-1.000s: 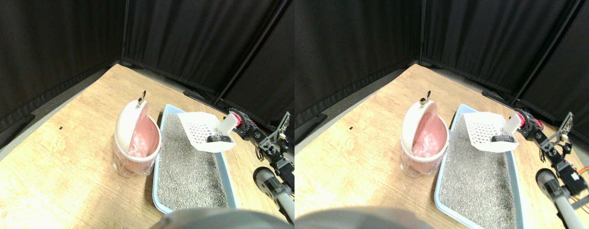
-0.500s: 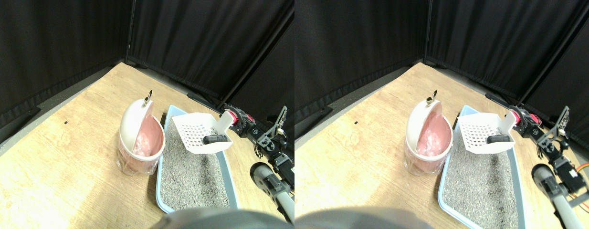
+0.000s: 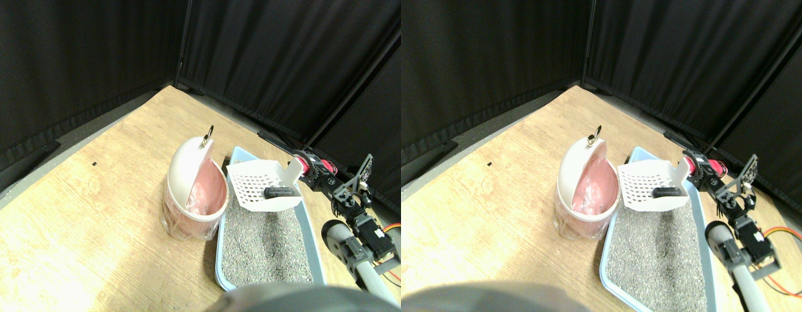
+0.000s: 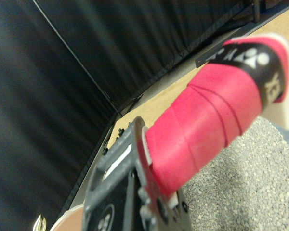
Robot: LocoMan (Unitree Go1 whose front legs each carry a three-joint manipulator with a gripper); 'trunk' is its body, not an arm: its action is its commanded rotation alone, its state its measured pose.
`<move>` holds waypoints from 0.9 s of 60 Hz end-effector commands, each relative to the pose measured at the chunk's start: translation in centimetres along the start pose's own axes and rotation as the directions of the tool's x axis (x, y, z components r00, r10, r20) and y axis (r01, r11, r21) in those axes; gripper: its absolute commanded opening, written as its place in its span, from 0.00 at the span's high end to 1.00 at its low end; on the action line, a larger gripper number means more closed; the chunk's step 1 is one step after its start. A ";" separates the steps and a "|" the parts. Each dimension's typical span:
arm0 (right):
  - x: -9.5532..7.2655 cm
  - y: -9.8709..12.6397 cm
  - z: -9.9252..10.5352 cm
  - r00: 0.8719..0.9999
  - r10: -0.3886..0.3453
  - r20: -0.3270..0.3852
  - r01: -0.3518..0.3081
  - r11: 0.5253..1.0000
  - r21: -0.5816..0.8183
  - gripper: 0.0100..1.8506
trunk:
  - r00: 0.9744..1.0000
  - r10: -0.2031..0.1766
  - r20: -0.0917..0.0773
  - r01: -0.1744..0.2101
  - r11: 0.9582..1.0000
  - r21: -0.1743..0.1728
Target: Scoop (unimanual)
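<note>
Done: scoop (image 3: 261, 184) lifted, dark lump (image 3: 279, 192) aboard, centre frame.
Left: tip into bin (image 3: 194, 190).
Claw (image 3: 308, 170): pinching the red handle (image 4: 207, 120).

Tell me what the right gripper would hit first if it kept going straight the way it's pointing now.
Probably the pink bin. The right gripper points along the scoop it carries, toward the bin's open mouth under the raised lid. The scoop's front edge would get there first, though depth is hard to judge.
</note>
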 end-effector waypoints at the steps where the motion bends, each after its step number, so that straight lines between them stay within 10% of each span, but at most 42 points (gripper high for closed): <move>1: 0.5 0.9 0.9 0.999 0.008 0.048 -0.007 1.000 -0.021 0.98 | 1.000 0.017 -0.020 -0.017 1.000 -0.008; 54: 2.1 2.2 3.1 1.000 -0.015 0.004 0.015 0.974 -0.227 0.98 | 1.000 0.027 -0.011 -0.027 0.999 -0.027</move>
